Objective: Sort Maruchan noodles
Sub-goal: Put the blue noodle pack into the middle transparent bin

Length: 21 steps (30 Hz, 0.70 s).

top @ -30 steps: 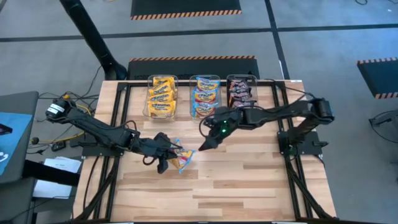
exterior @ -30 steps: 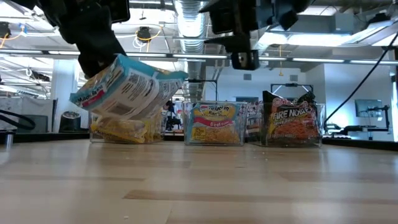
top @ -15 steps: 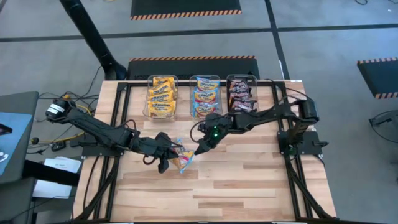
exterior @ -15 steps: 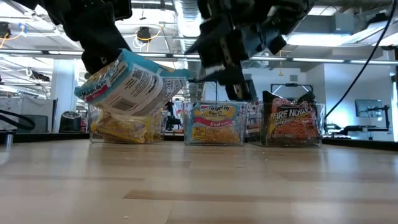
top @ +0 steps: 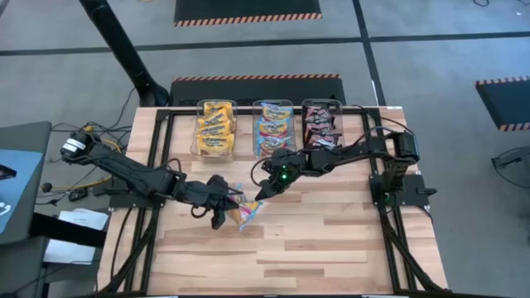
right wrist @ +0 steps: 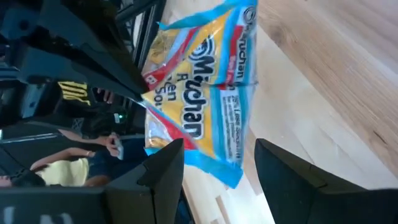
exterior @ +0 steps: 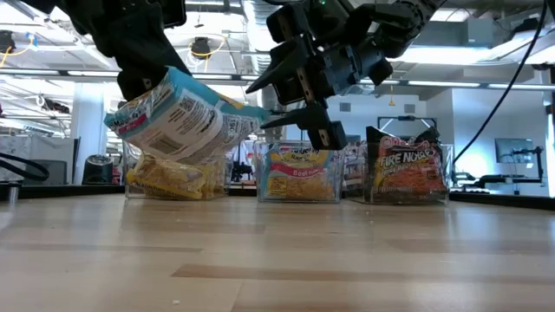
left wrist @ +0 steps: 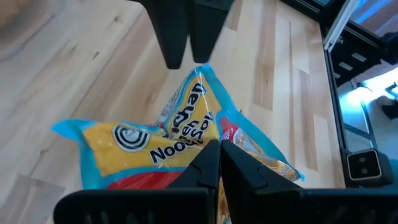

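Observation:
My left gripper [top: 227,201] is shut on a light blue and yellow Maruchan packet [top: 248,213], which shows above the tabletop in the low view [exterior: 185,122]. My right gripper [top: 262,194] is open just to the packet's right. In the right wrist view its fingers [right wrist: 166,167] stand on either side of the packet's blue edge [right wrist: 231,175], and no touch shows. The other packets lie in three clear bins at the far edge: yellow-orange [top: 215,128], light blue [top: 272,127], black-red [top: 321,122]. My left gripper [left wrist: 219,153] pinches the packet between its two shut fingers at a creased spot near its middle [left wrist: 200,132]. It comes from the table's left. The packet is lifted clear of the table and tilted, with its free edge [exterior: 253,112] pointing toward the right gripper [exterior: 286,102].
The three bins stand in a row at the far edge [exterior: 299,172], behind both grippers. Black frame rails run along the table's left [top: 156,157] and right [top: 373,157] sides. Bare wood [top: 315,240] lies near of the grippers.
My right gripper has moved down and toward the table's left, closing on the held packet until its open fingers reach the packet's free edge. My left gripper has kept its hold and lifted the packet slightly.

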Tool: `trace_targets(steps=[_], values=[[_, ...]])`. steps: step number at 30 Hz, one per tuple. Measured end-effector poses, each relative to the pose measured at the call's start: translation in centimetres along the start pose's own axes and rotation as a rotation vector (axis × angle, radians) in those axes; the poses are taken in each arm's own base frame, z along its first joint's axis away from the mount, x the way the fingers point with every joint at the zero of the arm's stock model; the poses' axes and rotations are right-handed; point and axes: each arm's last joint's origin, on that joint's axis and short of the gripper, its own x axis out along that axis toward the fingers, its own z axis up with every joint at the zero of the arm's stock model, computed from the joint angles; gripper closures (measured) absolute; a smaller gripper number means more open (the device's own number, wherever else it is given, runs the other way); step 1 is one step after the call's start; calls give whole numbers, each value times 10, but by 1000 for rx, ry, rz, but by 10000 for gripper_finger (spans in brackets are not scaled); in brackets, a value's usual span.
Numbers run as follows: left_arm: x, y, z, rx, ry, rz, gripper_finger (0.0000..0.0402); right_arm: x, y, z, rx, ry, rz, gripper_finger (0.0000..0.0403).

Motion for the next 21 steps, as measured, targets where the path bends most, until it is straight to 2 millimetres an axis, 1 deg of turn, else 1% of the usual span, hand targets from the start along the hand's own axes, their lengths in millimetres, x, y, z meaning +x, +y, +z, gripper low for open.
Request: trace_targets(steps=[6,9,11,18,21], values=[[1,3,3,5,-12,7,402,3,2,-6,4,13,-4,182],[1,3,3,5,-9,4,402,3,-1,-8,15,22,-49,182],[1,3,3,5,-5,2,402,2,-4,-7,-12,12,-73,182],[2,6,1,19,38,-21,400,-2,-7,0,-105,2,-73,182],[2,8,2,33,68,-45,389,-2,-7,-1,-142,22,-61,182]])
